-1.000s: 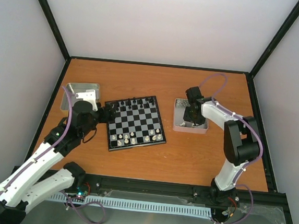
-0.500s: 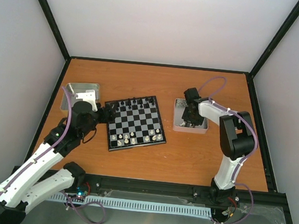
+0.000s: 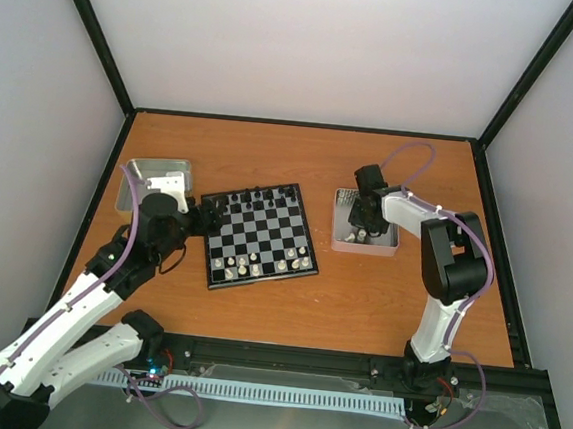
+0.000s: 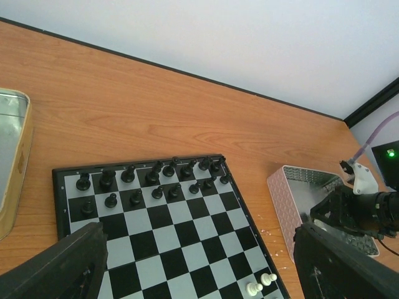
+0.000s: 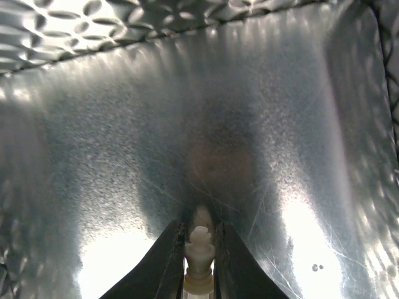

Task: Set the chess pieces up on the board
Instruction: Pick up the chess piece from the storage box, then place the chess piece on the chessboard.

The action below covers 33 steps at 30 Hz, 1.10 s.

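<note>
On the orange-brown wooden table (image 3: 358, 311), the small square chessboard with black and silvery-grey checks (image 3: 261, 234) is shown only partly set up. Along its near edge about a dozen tiny cream-white chess pieces (image 3: 253, 263) are stood in two broken rows. Gaps are left between them, and the near rows are judged mostly full; an exact count cannot be made at this size.

At the board's left edge the left gripper (image 4: 199, 249) is held with its jaws spread wide and nothing between them, the squares beneath it bare. On the far two rows the tiny black chess figures (image 4: 153, 180) are lined up, and both rows appear filled or nearly so.

To the right of the board, well apart from it, the square silver metal tray with the dimpled wall (image 3: 392, 246) is entered by the right gripper (image 5: 199, 232). Its fingers (image 5: 168, 249) are pressed in on a single cream-white piece with a notched top (image 5: 199, 248), which is held upright just above the tray's floor. A few pale specks are seen beside it in the tray, so more white pieces are judged to be waiting there. At the far left a second silver tray (image 3: 133, 186) is set on the table.

The remaining work is judged to be the white side: this piece is yet to be carried across and stood on a near square.
</note>
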Motion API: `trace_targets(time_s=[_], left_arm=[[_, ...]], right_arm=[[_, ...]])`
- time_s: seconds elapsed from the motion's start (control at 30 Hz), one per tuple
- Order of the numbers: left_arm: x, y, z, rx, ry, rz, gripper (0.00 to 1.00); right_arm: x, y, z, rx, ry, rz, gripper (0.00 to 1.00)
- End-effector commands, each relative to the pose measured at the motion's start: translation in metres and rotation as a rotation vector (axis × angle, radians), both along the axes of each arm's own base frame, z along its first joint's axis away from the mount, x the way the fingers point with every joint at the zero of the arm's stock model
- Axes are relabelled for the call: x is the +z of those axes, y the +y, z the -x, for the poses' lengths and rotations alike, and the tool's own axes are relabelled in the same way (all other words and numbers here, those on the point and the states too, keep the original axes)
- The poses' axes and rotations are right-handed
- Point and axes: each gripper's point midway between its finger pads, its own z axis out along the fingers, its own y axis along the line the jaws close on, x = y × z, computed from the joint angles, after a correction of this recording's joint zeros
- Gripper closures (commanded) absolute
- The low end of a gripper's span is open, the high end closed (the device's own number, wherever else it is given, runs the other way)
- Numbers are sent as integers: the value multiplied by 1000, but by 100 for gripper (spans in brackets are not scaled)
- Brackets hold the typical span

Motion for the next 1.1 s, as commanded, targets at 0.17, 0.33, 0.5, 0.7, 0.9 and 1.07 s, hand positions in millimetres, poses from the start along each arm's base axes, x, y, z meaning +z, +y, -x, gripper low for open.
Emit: trace_targets(time_s=[0.17, 0.33, 0.5, 0.7, 0.9, 1.07], left_arm=[[-2, -29, -1, -145, -10, 46, 17], [-7, -70, 6, -360, 19, 124, 13], [-12, -107, 12, -546, 55, 223, 0], [-21, -130, 21, -654, 110, 386, 3], [-21, -139, 26, -696, 153, 499, 20], [-25, -131, 17, -604, 164, 526, 35]], right_arm=[[67, 6, -31, 45, -228, -46, 86], [104, 37, -22, 140, -316, -233, 86], [151, 97, 9, 286, -401, -496, 86], [206, 187, 72, 476, -454, -837, 85], [239, 228, 106, 553, -457, -1048, 84], [240, 240, 119, 609, -423, -1068, 84]])
